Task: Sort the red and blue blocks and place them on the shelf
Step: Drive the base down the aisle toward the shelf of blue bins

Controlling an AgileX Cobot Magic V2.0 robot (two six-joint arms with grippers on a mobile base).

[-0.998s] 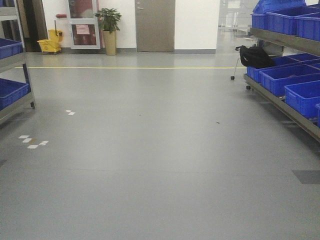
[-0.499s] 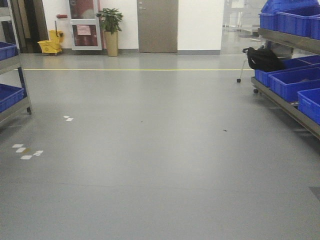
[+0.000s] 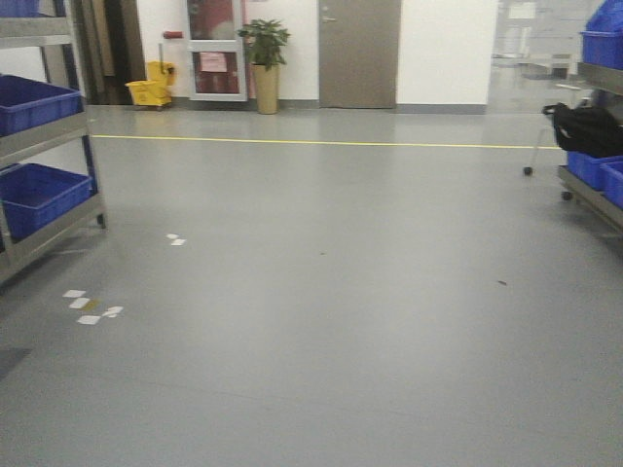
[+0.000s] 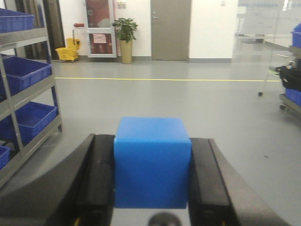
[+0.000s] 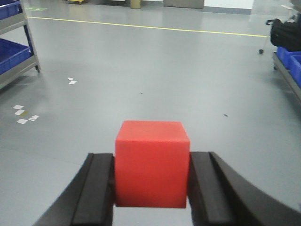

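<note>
My left gripper (image 4: 151,155) is shut on the blue block (image 4: 152,162), held between its two black fingers (image 4: 96,174) above the grey floor. My right gripper (image 5: 151,165) is shut on the red block (image 5: 151,164) in the same way. A steel shelf with big blue bins stands at the left in the front view (image 3: 44,190) and in the left wrist view (image 4: 28,94). A second shelf with blue bins stands at the right edge (image 3: 596,175). Neither gripper shows in the front view.
Open grey floor (image 3: 321,321) lies ahead with a yellow line (image 3: 321,143) across it. White tape marks (image 3: 90,306) lie at the left. A black bag (image 3: 584,126) sits by the right shelf. A potted plant (image 3: 265,63), yellow mop bucket (image 3: 148,89) and door (image 3: 358,53) stand at the far wall.
The front view has swung left: the left shelf has come further into view, the right shelf has slid toward the right edge, and the far wall's plant and door have shifted right.
</note>
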